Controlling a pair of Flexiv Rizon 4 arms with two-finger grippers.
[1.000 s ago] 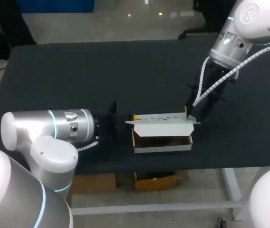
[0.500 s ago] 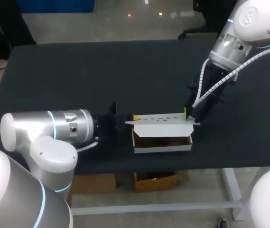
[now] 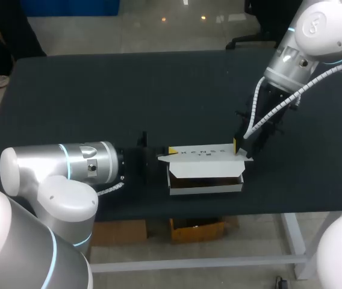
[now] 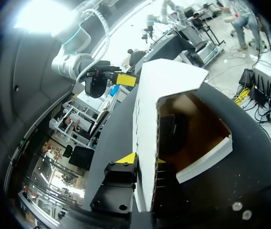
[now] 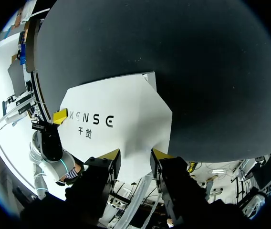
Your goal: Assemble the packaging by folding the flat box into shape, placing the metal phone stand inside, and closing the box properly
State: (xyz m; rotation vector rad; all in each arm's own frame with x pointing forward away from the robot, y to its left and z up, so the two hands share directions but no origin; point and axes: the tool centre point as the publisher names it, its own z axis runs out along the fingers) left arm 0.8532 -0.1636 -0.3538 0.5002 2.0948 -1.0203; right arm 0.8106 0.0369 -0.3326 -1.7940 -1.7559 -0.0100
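Observation:
The white box sits near the table's front edge, and its printed lid leans low over the opening. My left gripper is at the lid's left end. In the left wrist view the lid panel runs between its fingers, and the left gripper is shut on it. A dark object lies in the brown interior. My right gripper is at the lid's right end. There the right gripper is part open around the lid's end flap. The lid's printed face is turned towards the right wrist.
The black table stretches bare behind and to the left of the box. Its front edge runs just under the box. My left arm's white body lies low along the front left.
The lid has come down a little over the box, hiding more of the inside. Both grippers have stayed at the lid's ends.

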